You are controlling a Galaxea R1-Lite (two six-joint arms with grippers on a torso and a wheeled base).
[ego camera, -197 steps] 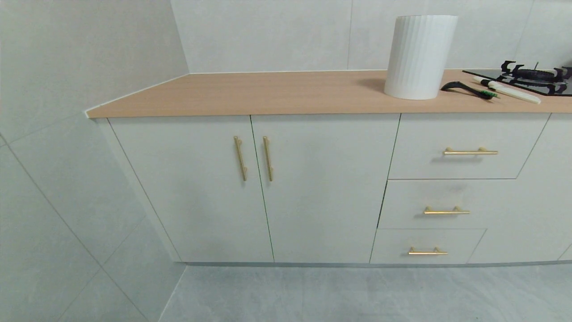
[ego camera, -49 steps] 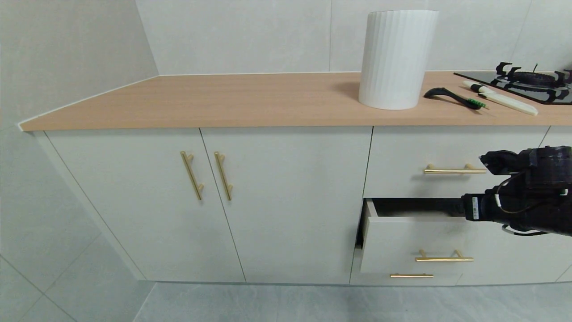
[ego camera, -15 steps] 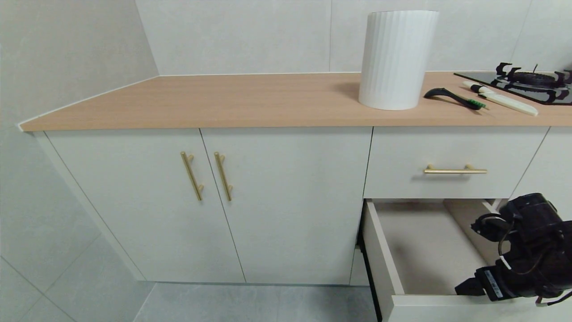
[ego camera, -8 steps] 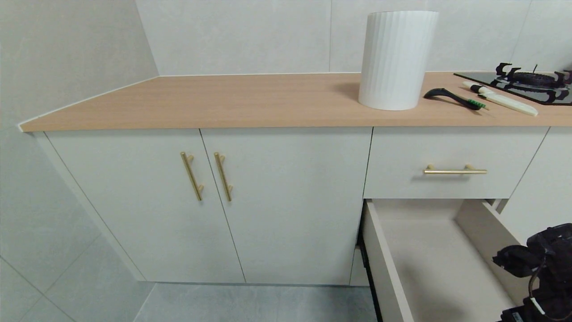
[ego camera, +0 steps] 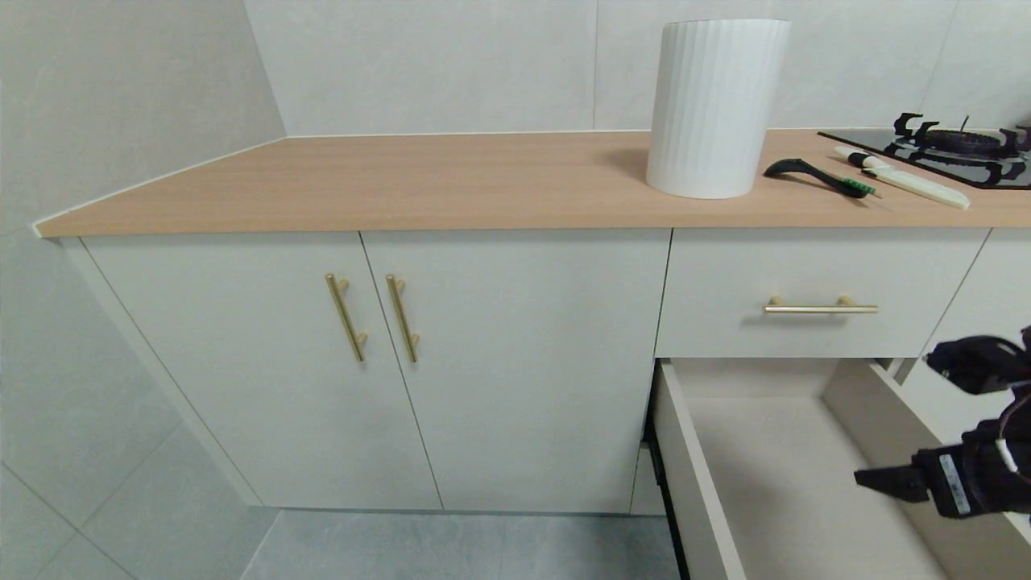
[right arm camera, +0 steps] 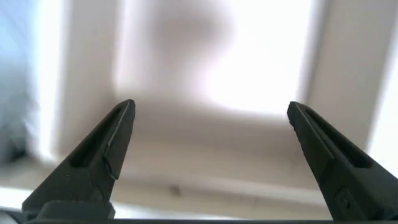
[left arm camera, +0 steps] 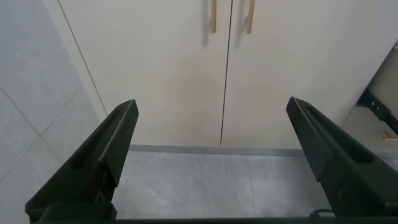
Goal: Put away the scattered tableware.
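- The brown tabletop runs across the head view from 9 o'clock to 3 o'clock.
- A tall white tub stands upright on it, at about 1 o'clock in the head view.
- A black tool with a green end lies flat on the tabletop, just beside the white tub on its 3 o'clock side.
- A white knife lies flat on the 3 o'clock side of the black tool, close to it. Its far end is near the black stove.
- Under the tabletop, at 5 o'clock in the head view, is the open drawer. It sticks far out.
- Just above it, at its 12 o'clock, is the top drawer, which is shut. It has a gold handle.
- Two cupboard doors are shut, on the 9 o'clock side of both drawers.
- The right hand hangs over the open drawer, at 4 o'clock in the head view. Its two fingers are spread far apart and it holds nothing.
- The left hand is low down, facing the cupboard doors and the grey floor. Its fingers are spread far apart too, with nothing between them.
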